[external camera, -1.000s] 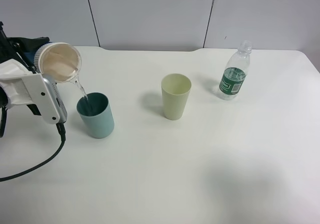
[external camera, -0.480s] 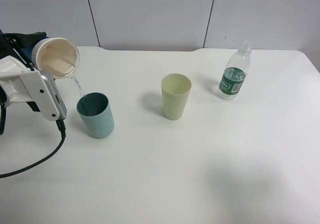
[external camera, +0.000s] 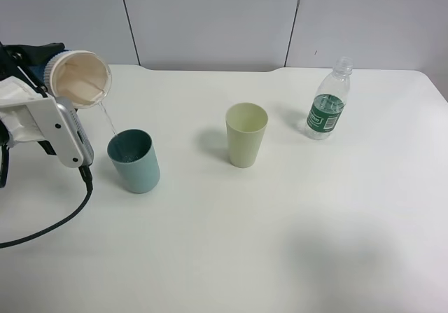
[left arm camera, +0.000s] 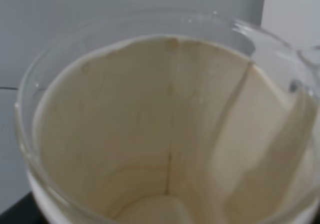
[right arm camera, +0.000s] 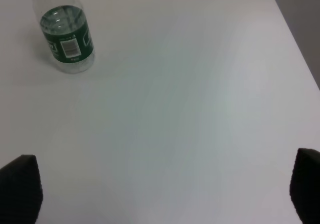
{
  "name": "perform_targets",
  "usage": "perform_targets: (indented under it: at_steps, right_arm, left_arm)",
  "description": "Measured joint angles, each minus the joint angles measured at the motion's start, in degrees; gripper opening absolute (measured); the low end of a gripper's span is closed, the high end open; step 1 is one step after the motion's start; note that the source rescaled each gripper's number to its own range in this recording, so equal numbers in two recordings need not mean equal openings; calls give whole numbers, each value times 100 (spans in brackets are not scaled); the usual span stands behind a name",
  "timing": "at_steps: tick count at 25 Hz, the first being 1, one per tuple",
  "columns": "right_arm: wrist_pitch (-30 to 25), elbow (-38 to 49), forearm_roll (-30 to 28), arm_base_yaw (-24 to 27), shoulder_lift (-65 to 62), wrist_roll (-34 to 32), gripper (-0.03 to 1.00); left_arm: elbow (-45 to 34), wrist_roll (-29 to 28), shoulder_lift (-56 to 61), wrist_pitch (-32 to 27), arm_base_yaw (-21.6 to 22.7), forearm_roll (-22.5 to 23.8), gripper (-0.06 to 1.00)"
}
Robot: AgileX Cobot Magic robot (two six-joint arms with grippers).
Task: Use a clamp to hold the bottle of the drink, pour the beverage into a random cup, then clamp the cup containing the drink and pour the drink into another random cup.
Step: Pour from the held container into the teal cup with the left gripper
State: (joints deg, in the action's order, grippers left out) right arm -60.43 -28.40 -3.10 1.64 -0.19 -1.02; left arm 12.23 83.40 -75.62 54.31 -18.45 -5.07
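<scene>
We see a paper cup (external camera: 78,79) with a blue band, white rim and cream inside, a teal tumbler (external camera: 134,160) that is darker within, and a pale yellow-green tumbler (external camera: 246,134). The clear bottle (external camera: 327,108) wears a dark green label. The counter (external camera: 280,229) is white.

White table (external camera: 280,229): teal tumbler (external camera: 134,162) near left edge; pale green tumbler (external camera: 246,135) mid-table; bottle (external camera: 327,103) toward far right corner.

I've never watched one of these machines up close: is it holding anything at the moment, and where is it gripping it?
The left gripper holds the blue-banded paper cup by its side wall, tipped over the teal plastic tumbler. The right gripper is open and empty.
</scene>
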Motion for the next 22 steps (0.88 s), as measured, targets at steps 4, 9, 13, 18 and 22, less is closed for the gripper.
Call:
perform_targets:
  at_steps: [4, 9, 13, 18, 22]
  right_arm:
    - [0, 0, 0, 0, 0, 0, 100]
    - [0, 0, 0, 0, 0, 0, 100]
    - [0, 0, 0, 0, 0, 0, 100]
    - [0, 0, 0, 0, 0, 0, 100]
    - [0, 0, 0, 0, 0, 0, 100]
  left_arm:
    - [0, 14, 0, 24, 0, 58, 1]
    - [0, 414, 6, 160, 0, 107, 1]
    - [0, 929, 6, 215, 0, 131, 1]
    - [0, 1360, 6, 215, 0, 142, 1]
    - [0, 1641, 6, 220, 0, 144, 1]
